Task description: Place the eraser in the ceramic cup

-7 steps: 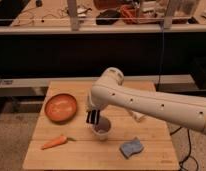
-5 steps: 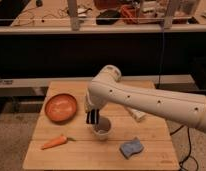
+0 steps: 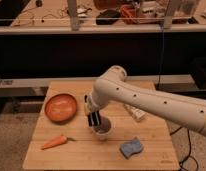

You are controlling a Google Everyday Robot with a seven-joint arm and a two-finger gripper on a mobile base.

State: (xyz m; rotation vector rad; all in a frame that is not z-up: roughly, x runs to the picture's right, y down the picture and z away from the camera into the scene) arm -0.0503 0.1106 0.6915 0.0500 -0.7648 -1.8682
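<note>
Camera view looks down at a wooden table (image 3: pixel 96 156), and on it we see the things for the job. Our big white arm (image 3: pixel 146 102) comes in from the right side and bends down over the middle of the table. At its end, the dark gripper (image 3: pixel 94 120) points down at a slant. Its tip is well above the rim of the white cup (image 3: pixel 103 133), on the cup's left side. We cannot tell if the gripper is spread apart or pressed together, and we cannot tell if it holds anything. The white cup stands upright near the middle of the table, toward the front. It looks dark inside. An orange bowl (image 3: pixel 61 107) sits to the left of the cup, a bit farther back, and does not touch it. A carrot (image 3: pixel 54 142) lies near the front left edge. A blue sponge (image 3: pixel 131 147) lies near the front right, apart from the cup. A small pale block (image 3: pixel 136 113) lies just under the arm, to the right of the cup. We cannot tell if that block is the eraser.
</note>
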